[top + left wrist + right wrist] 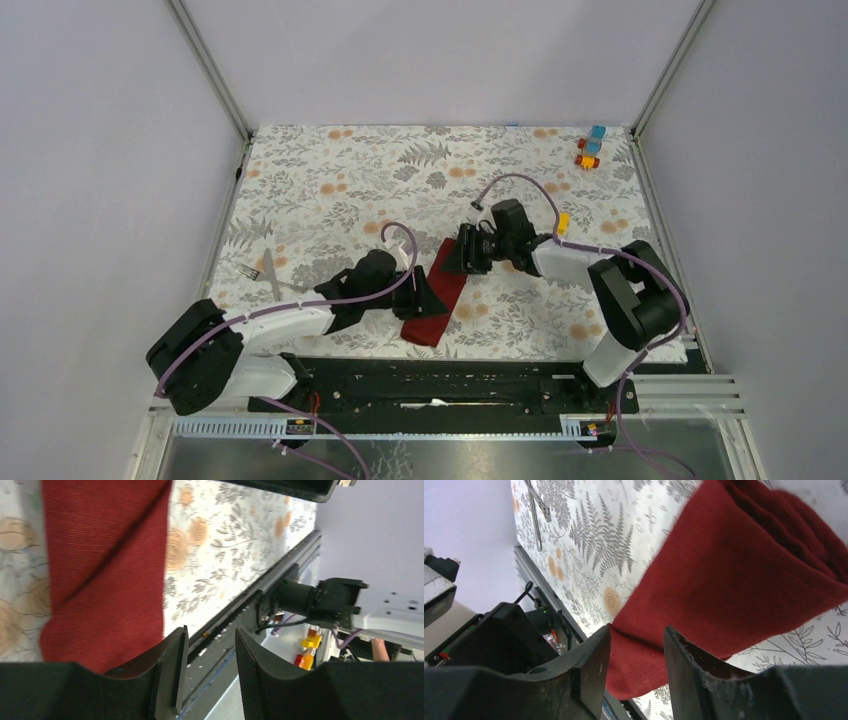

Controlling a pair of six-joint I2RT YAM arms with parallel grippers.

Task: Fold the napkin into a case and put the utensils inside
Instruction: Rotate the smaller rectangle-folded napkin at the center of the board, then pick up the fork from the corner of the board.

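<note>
The dark red napkin [431, 324] lies folded into a narrow strip on the patterned tablecloth, running from the centre towards the near edge. My left gripper [428, 292] hovers over the strip's near part, open, with nothing between its fingers; in the left wrist view my left gripper [210, 635] is past the napkin [100, 555]. My right gripper [462, 252] hovers over the strip's far end, open; in the right wrist view my right gripper [637, 632] has the napkin [734, 580] beyond its jaws. The fork [252, 271] and knife [272, 277] lie at the left, apart from both grippers.
Small orange, blue and yellow toy blocks [590, 148] stand at the far right corner. A black rail [440, 385] runs along the near table edge just below the napkin's end. Grey walls close in the left, right and back sides.
</note>
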